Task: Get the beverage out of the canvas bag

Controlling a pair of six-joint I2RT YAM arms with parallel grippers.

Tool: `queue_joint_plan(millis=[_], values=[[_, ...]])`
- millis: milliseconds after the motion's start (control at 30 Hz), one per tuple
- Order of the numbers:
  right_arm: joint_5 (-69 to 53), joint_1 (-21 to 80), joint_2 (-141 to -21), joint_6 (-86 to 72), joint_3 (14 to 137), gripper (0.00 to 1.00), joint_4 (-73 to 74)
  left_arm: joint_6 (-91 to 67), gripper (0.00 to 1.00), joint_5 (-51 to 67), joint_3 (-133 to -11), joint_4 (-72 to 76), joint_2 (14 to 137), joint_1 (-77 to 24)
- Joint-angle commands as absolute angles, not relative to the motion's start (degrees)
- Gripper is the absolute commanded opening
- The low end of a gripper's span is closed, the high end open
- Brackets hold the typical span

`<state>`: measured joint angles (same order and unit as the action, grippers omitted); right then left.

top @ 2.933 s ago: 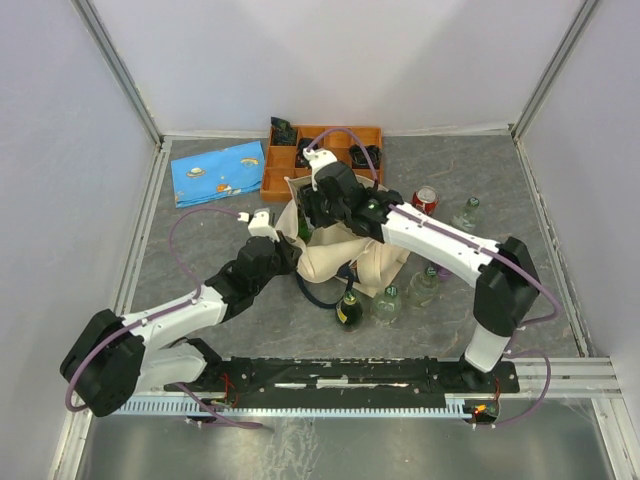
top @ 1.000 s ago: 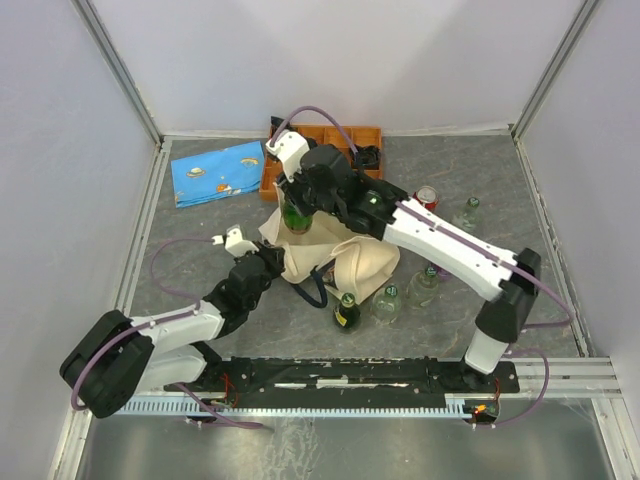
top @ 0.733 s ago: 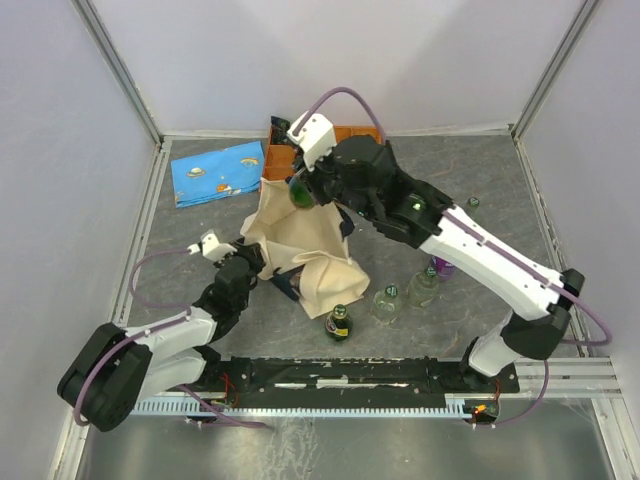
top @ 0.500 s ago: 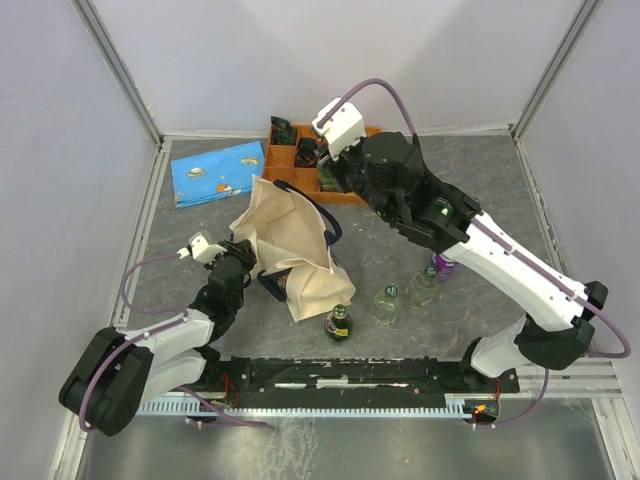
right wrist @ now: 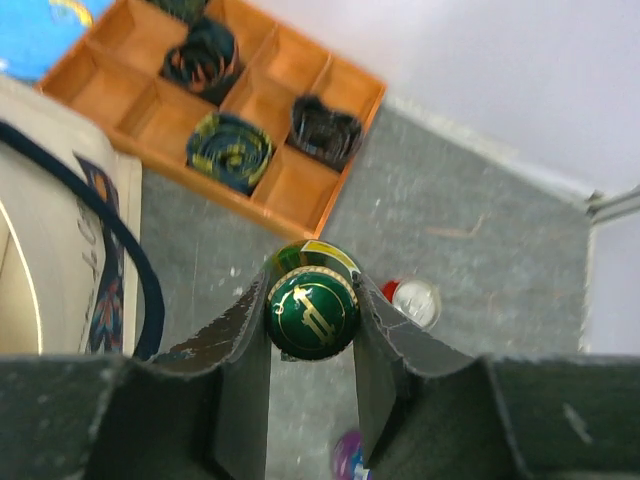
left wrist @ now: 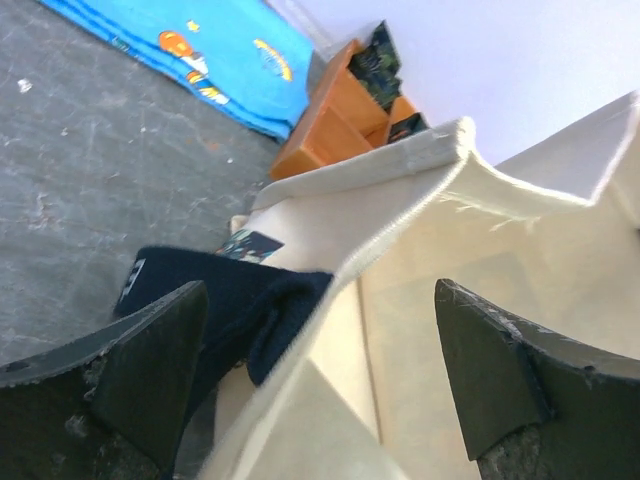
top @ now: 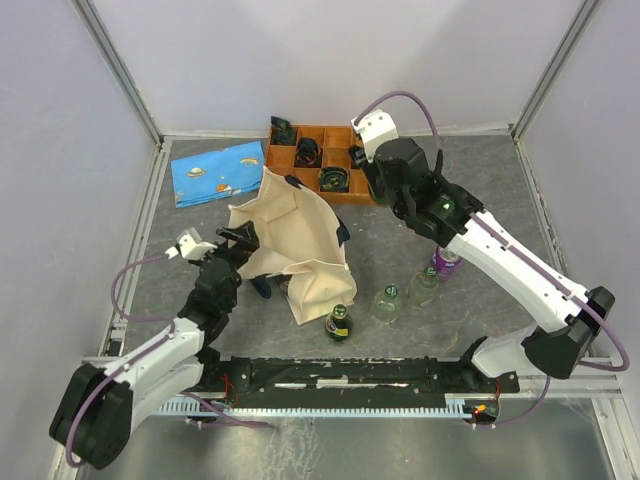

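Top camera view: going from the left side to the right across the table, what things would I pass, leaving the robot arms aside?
blue pouch → canvas bag → green bottle → clear bottle → second clear bottle → purple can

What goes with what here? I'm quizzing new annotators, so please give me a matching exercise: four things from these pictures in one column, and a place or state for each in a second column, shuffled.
Things:
1. green bottle
2. canvas bag
3. blue pouch
4. orange tray

Places or states:
A. lying flat at the back left
B. clamped in the right gripper
C. holds dark rolled items in its compartments
D. crumpled, at the open left gripper

Pairs: 1-B, 2-D, 3-A, 4-C
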<state>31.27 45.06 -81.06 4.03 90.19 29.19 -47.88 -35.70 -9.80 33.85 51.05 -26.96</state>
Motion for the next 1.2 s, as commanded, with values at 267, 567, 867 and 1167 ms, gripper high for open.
queue_joint_plan(millis=[267, 567, 867, 1167], values=[[22.2, 38.0, -73.2, -9.0, 77.2, 0.00, 22.0, -40.6, 0.99, -31.6, -17.4, 21.2, 33.7, -26.8], [16.4, 35.3, -73.5, -12.5, 68.7, 0.00, 16.3, -39.5, 0.99, -26.0, -19.1, 14.4, 27.1, -26.7], [14.7, 34.6, -75.5, -14.3, 64.5, 0.00, 13.1, -35.4, 0.99, -28.3, -20.8, 8.7, 22.8, -26.8], [15.7, 34.6, -77.0, -14.2, 59.4, 0.06, 8.9, -32.1, 0.99, -29.6, -24.1, 1.1, 25.7, -26.8]])
